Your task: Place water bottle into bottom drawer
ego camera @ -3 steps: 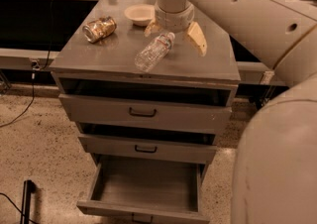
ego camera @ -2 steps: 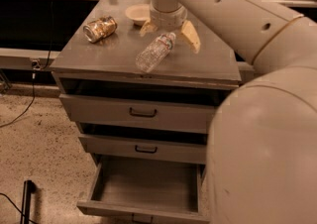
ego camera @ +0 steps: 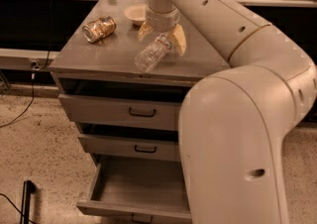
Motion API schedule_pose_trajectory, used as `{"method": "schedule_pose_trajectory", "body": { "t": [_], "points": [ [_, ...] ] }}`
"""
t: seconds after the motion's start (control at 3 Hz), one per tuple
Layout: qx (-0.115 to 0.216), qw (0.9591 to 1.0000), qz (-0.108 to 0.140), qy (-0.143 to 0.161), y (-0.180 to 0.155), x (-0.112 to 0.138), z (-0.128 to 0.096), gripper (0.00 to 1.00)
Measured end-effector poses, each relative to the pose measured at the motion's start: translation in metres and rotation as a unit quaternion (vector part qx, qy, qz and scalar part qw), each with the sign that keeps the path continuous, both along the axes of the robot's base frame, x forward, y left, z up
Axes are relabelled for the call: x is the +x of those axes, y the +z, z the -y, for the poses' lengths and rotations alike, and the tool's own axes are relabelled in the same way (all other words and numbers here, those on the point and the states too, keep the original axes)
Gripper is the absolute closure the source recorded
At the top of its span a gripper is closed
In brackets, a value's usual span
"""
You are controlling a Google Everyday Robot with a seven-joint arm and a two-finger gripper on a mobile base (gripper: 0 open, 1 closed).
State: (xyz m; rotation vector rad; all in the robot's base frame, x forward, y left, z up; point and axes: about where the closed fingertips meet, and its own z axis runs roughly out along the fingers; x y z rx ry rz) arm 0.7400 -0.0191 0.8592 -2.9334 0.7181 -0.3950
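Camera view: pincer (ego camera: 162, 37) spread apart, straddling cap end of water bottle (ego camera: 151, 54) (lying on surface (ego camera: 94, 57)); bottom drawer (ego camera: 143, 183) stood open.

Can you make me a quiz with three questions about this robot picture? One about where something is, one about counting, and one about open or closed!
1. Where is the hand?
A) over the cabinet top, at the water bottle's cap end
B) in a sink
C) on the floor

2. How many drawers?
A) two
B) three
C) five

3. The bottom drawer is:
A) shut
B) pulled out
C) missing

Answers:
1 A, it is at the bottle on top.
2 B, three grey fronts are stacked.
3 B, its inside shows.
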Motion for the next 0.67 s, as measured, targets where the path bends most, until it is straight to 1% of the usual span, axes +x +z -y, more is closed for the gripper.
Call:
{"method": "schedule_pose_trajectory", "body": {
  "t": [0.33,0.67],
  "points": [
    [-0.004,0.9996,-0.022,-0.016,-0.0176,0.0031,0.0023,0.43],
    [-0.009,0.9989,-0.034,-0.031,-0.0244,0.0012,0.0088,0.52]
  ]
}}
